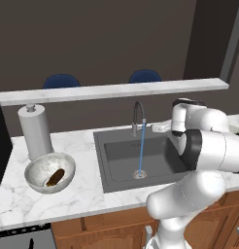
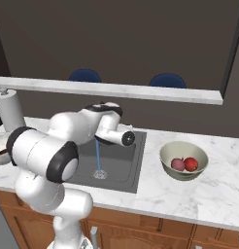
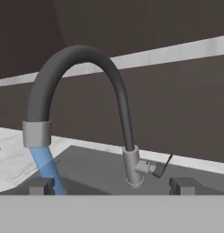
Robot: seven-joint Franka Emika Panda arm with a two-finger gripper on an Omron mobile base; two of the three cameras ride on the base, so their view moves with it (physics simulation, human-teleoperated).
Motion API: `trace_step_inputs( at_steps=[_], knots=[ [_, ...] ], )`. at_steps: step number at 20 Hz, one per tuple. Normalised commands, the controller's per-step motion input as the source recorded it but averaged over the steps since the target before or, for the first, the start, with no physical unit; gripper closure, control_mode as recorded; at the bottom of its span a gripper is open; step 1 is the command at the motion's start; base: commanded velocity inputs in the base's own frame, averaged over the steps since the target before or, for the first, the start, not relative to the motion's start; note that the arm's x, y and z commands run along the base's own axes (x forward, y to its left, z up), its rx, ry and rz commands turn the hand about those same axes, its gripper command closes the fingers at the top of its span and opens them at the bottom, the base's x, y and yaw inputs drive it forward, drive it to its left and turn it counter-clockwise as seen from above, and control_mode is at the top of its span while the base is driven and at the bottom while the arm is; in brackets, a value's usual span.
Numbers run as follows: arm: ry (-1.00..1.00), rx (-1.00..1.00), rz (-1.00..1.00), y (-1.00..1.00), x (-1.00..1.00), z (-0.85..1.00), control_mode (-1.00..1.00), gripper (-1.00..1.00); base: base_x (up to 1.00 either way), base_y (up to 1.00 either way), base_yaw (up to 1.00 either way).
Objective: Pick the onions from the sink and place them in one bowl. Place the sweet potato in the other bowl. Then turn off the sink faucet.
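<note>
Water still runs in a blue stream point(image 1: 142, 148) from the sink faucet point(image 1: 137, 115) into the sink point(image 1: 119, 158). My gripper point(image 1: 156, 128) hangs open just right of the faucet, level with its base, holding nothing. In the hand view the gooseneck faucet point(image 3: 116, 86) stands straight ahead between my spread fingertips point(image 3: 41, 185), and its small side lever point(image 3: 162, 167) juts out to the right. The sweet potato point(image 1: 55, 177) lies in the silvery grey bowl point(image 1: 39, 168) left of the sink. Both onions point(image 2: 184, 164) rest in the olive-beige bowl point(image 2: 183, 148) right of the sink point(image 2: 119, 168).
A paper towel roll point(image 1: 35, 131) stands behind the grey bowl. A raised marble ledge point(image 1: 111, 90) runs along the back above the faucet. My own arm point(image 2: 48, 155) blocks much of the sink in the right base view.
</note>
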Motion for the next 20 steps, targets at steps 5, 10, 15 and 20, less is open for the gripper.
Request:
trace_step_inputs(
  at_steps=[5, 10, 15, 20],
  knots=[
    [0.00, 0.00, 0.00, 0.00, 0.18, -0.12, -1.00, -1.00, 0.00, 0.00, 0.00],
    [0.00, 0.02, 0.00, 0.00, 0.17, -0.15, -1.00, -1.00, 0.00, 0.00, 0.00],
    [0.00, 0.03, 0.00, 0.00, 0.21, -0.17, -1.00, -1.00, 0.00, 0.00, 0.00],
    [0.00, 0.04, 0.00, -0.01, 0.21, -0.12, -1.00, -1.00, 0.00, 0.00, 0.00]
  ],
)
